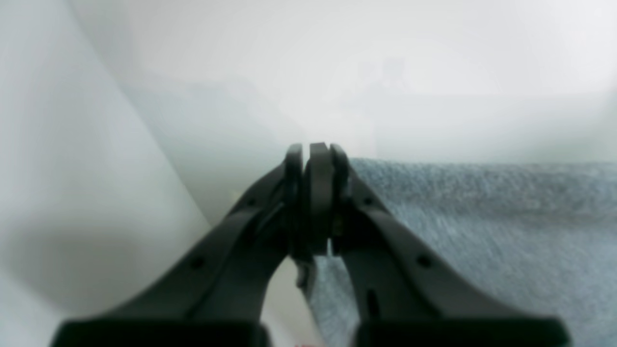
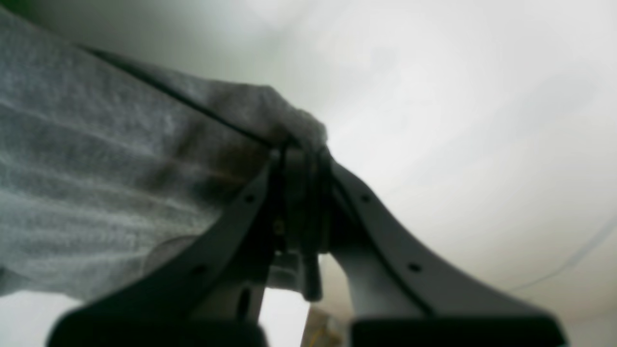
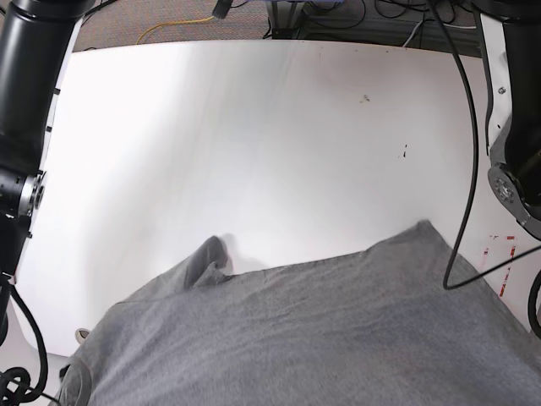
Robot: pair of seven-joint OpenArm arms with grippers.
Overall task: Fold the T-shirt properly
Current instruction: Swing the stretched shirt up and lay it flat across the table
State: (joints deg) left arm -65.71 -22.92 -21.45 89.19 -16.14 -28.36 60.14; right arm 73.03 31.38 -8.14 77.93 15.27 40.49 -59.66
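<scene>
The heather-grey T-shirt (image 3: 321, 338) fills the lower part of the base view, lifted and wrinkled, with one corner at the left (image 3: 211, 252) and one at the right (image 3: 423, 227). No gripper tips show in that view. In the right wrist view my right gripper (image 2: 301, 149) is shut on a bunched edge of the T-shirt (image 2: 96, 183), which spreads away to the left. My left gripper (image 1: 315, 154) is shut as well, with the T-shirt (image 1: 482, 226) stretching off to its right and a strip of cloth showing between the fingers lower down.
The white table (image 3: 270, 127) runs back to its far edge, with cables on the floor beyond. A black cable (image 3: 463, 152) hangs down at the right beside one arm (image 3: 516, 110). The other arm (image 3: 30, 93) stands at the left. Red marks (image 3: 499, 245) lie near the right edge.
</scene>
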